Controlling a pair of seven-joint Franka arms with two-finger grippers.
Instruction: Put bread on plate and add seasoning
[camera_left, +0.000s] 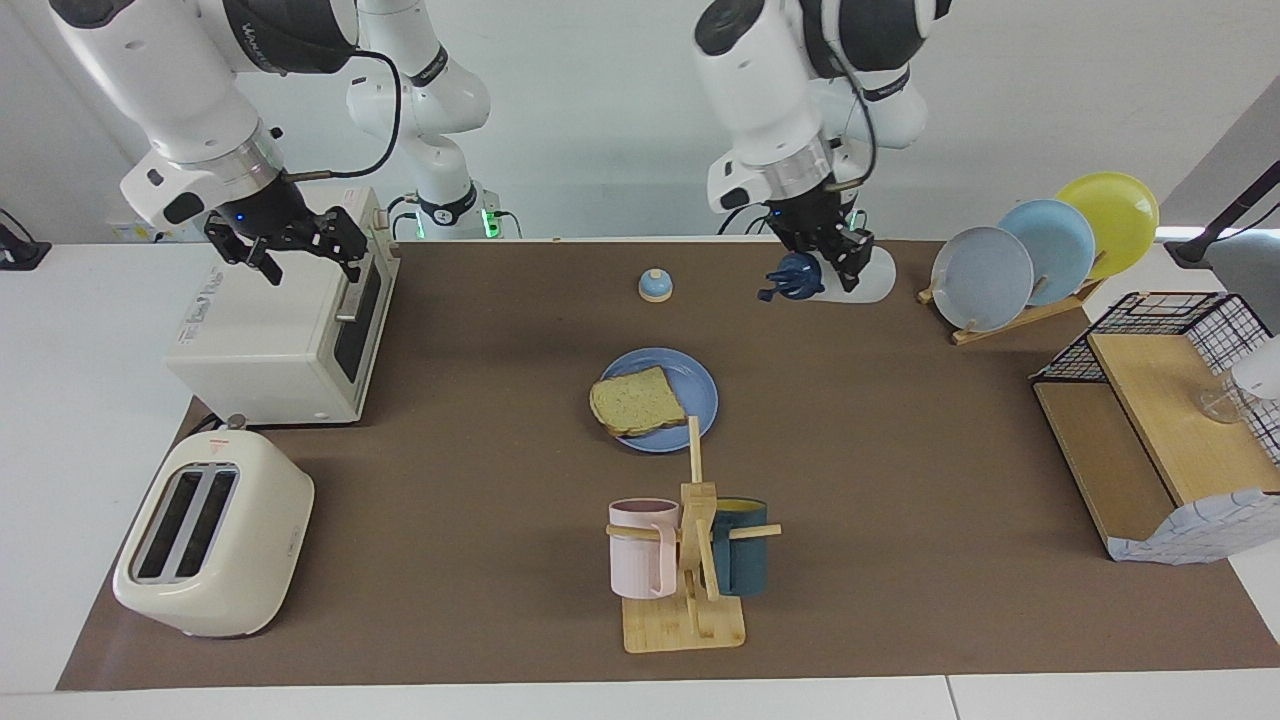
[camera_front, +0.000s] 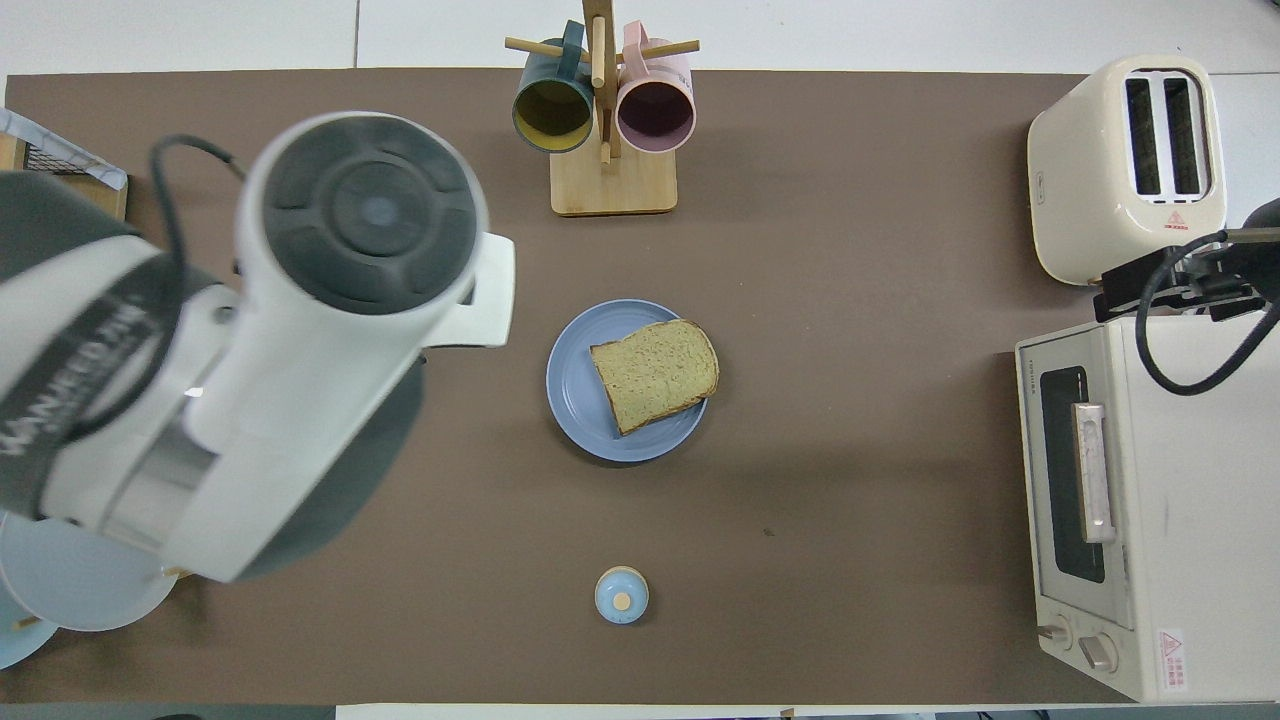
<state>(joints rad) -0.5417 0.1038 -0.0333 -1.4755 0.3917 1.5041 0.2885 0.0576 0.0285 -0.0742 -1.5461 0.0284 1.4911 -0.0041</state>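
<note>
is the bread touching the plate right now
Touching. Both views show the bread lying flat on the plate, one corner of the slice overhanging the rim toward the right arm's end.

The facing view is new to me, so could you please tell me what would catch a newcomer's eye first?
Most striking is the left hand, raised over the table near the plate rack, shut on the seasoning, which lies sideways in its grip. At mid-table the bread rests on the plate. The right hand waits open above the toaster oven.
</note>
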